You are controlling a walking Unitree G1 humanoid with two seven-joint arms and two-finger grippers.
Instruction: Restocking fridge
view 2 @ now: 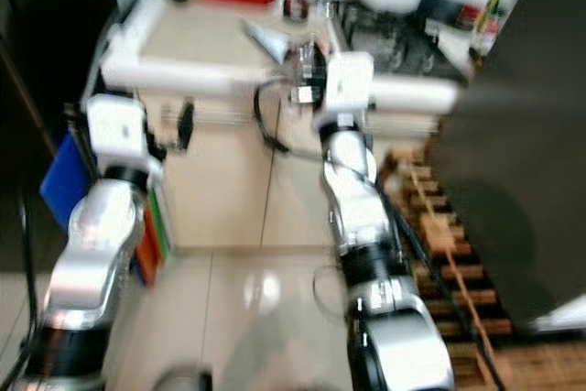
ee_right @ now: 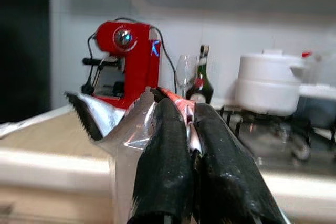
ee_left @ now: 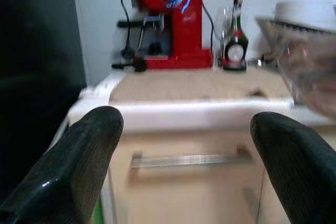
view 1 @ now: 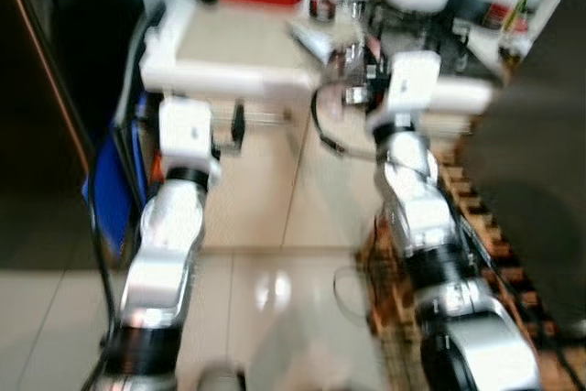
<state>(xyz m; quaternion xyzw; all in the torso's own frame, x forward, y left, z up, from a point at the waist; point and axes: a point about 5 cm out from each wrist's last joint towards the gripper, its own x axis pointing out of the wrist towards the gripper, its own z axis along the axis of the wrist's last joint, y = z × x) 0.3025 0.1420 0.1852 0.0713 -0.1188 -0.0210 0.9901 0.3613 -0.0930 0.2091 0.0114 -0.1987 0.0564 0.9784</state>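
1. The right gripper (ee_right: 190,145) is pinching its two black fingers tight on a crinkly clear plastic packet (ee_right: 123,124) with a serrated silvery edge and a streak of red inside. The item to be restocked is riding up at counter height, just at the worktop's front edge.
2. The pinch is sitting on the packet's upper part, likely so the loose film hangs free instead of slipping.
3. The left gripper (ee_left: 184,150) is spreading wide with nothing between its fingers, pointing at the beige cupboard front (ee_left: 184,192) and its metal handle (ee_left: 186,159). My guess is it's being kept free for a door.
4. Moving outward, the pale countertop (view 1: 238,38) is carrying a red coffee machine (ee_left: 170,22), a wine glass (ee_right: 185,72) and a dark bottle (ee_left: 234,43).
5. Further right, a white pot (ee_right: 269,85) is resting on the hob.
6. Everything in the head views is blurring, so the robot is probably walking; the dark mass at the right (view 1: 540,180) could be the fridge, but I can't tell.
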